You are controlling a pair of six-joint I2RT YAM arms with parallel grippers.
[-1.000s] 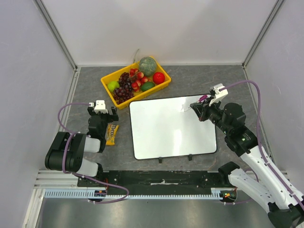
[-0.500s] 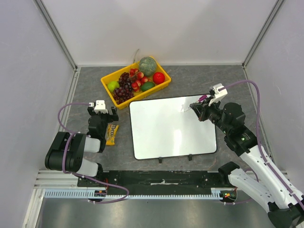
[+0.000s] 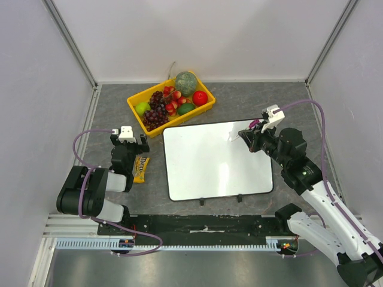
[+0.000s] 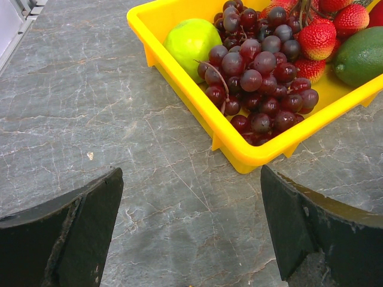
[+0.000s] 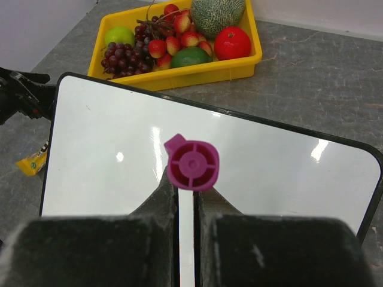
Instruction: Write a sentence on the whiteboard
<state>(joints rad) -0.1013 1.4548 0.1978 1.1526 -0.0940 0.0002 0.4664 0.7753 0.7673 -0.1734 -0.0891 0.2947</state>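
Note:
The whiteboard (image 3: 209, 164) lies flat mid-table, glossy white with a thin black rim and two small black clips on its near edge. In the right wrist view the whiteboard (image 5: 281, 161) shows only glare spots. My right gripper (image 3: 251, 135) hangs over the board's far right corner, shut on a marker (image 3: 255, 125). The marker's magenta end (image 5: 192, 162) faces the wrist camera above my right gripper (image 5: 186, 190). My left gripper (image 3: 134, 141) rests left of the board, open with nothing in it. In its wrist view my left gripper (image 4: 191, 224) frames bare grey tabletop.
A yellow tray (image 3: 135, 106) of fruit (grapes, strawberries, lime, apple, melon) stands behind the board; the tray's rim (image 4: 200, 98) is close ahead of the left fingers. A yellow snack bag (image 3: 141, 168) lies under the left arm. Grey walls enclose the table.
The right arm has shifted very slightly to the left over the board's far right corner, still holding the marker. The left arm has not moved.

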